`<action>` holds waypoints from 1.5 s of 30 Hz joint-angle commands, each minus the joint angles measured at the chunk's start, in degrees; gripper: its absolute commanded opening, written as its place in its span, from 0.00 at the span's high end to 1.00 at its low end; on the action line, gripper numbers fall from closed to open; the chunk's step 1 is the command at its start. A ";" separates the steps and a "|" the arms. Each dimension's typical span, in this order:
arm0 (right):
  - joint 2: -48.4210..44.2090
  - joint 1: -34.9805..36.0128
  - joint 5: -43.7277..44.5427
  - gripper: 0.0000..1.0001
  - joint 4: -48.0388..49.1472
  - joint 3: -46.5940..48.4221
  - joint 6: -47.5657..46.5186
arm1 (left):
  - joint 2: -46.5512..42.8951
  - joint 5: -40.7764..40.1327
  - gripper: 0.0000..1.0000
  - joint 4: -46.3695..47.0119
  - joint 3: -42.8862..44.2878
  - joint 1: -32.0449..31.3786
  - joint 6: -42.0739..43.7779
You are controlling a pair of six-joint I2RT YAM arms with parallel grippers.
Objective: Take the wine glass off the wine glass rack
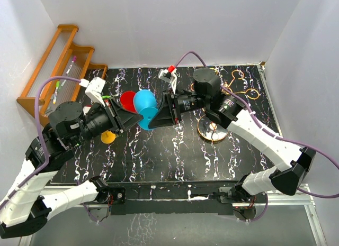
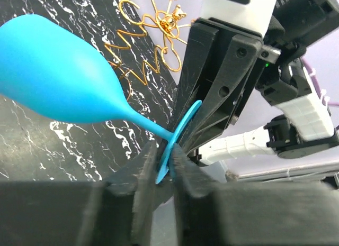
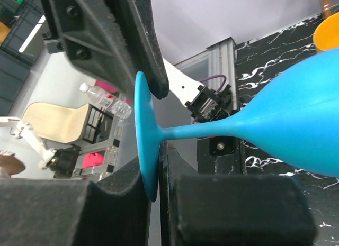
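the blue wine glass point(image 1: 145, 104) is off the gold rack point(image 1: 210, 131). it is hanging upside down in the air over the middle of the table point(image 1: 175, 156), well to the left of the rack. what is remaining, i judge, is letting one arm take it and setting it down. both arms are reaching inward and meeting tip to tip at the glass's foot. the left gripper point(image 2: 165, 164) is nearly closed, pinching the foot's rim. the right gripper point(image 3: 153, 172) is looking clamped on the same foot from the opposite side.
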 commanded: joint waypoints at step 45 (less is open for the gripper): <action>-11.34 37.30 88.27 0.92 32.55 -33.31 -63.40 | -21.15 -8.55 0.37 2.27 -28.30 -0.22 -41.76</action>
